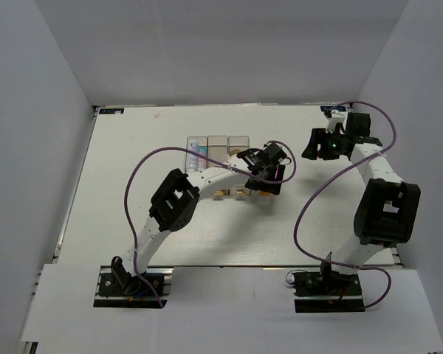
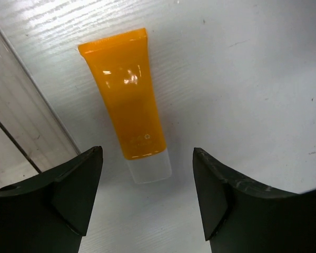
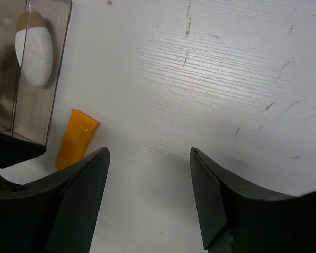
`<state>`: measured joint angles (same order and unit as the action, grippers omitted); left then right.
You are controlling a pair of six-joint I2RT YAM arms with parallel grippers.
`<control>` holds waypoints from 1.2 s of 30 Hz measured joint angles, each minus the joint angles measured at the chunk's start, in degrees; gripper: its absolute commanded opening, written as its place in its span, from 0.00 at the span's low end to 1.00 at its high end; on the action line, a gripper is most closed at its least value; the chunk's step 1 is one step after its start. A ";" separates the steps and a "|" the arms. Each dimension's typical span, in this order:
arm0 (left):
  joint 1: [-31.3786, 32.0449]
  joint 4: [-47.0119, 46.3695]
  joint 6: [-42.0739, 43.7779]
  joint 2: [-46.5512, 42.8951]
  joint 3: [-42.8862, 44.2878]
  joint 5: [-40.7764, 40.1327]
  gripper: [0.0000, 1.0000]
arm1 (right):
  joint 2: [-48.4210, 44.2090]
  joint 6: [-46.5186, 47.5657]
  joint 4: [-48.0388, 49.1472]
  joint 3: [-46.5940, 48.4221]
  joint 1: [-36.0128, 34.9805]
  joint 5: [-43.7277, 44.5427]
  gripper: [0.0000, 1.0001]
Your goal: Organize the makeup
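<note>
An orange tube [image 2: 127,95] with a white cap [image 2: 149,167] lies flat on the white table, just right of a clear bin wall [image 2: 26,121]. My left gripper [image 2: 147,152] hangs open over it, its fingers on either side of the cap end and not touching it. My right gripper [image 3: 149,151] is open over bare table, with the orange tube [image 3: 76,139] off to its left. A white-tan oval [image 3: 34,50] lies inside a clear bin [image 3: 60,63]. In the top view, a white tube with blue marks [image 1: 196,153] rests in the leftmost bin.
Three clear rectangular bins [image 1: 218,141] stand side by side at the table's middle, partly covered by my left arm [image 1: 207,177]. My right gripper [image 1: 315,147] sits towards the back right. White walls enclose the table [image 1: 133,221] on three sides.
</note>
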<state>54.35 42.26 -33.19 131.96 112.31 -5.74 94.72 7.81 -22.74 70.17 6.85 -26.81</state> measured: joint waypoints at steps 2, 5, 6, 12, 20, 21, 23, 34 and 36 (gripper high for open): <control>0.00 0.31 0.20 0.00 0.44 -0.83 0.79 | -0.33 -0.02 0.74 -0.35 0.17 -0.79 0.69; 0.00 0.59 0.33 0.42 0.92 -1.46 0.77 | -0.35 -0.20 1.05 -0.83 0.33 -1.51 0.69; 0.00 0.59 0.39 0.74 1.09 -1.57 0.76 | -0.35 -0.22 1.11 -0.94 0.42 -1.75 0.69; 0.09 -0.35 0.68 3.06 1.14 -1.57 0.71 | -0.35 -0.44 1.70 -1.03 0.66 -2.60 0.69; 0.33 -0.48 1.46 3.72 1.81 -1.36 0.37 | -0.35 -1.07 2.25 -1.92 0.68 -3.78 0.68; 0.42 -0.59 1.77 3.72 1.86 -1.27 0.34 | -0.35 -1.18 2.36 -2.05 0.70 -3.91 0.68; 0.50 -0.96 2.19 3.72 1.86 -1.18 0.27 | -0.35 -1.25 2.36 -2.21 0.70 -4.24 0.68; 0.76 -6.08 3.56 -3.32 0.55 -2.23 0.24 | -0.35 -0.76 2.36 -2.54 0.85 -5.68 0.66; 0.24 -6.80 3.56 -6.60 0.55 -3.50 0.24 | -0.35 -0.42 2.36 -2.62 0.85 -6.14 0.66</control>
<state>54.59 35.46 -29.63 125.36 112.86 -9.23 94.37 7.40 -20.38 67.55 7.70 -32.95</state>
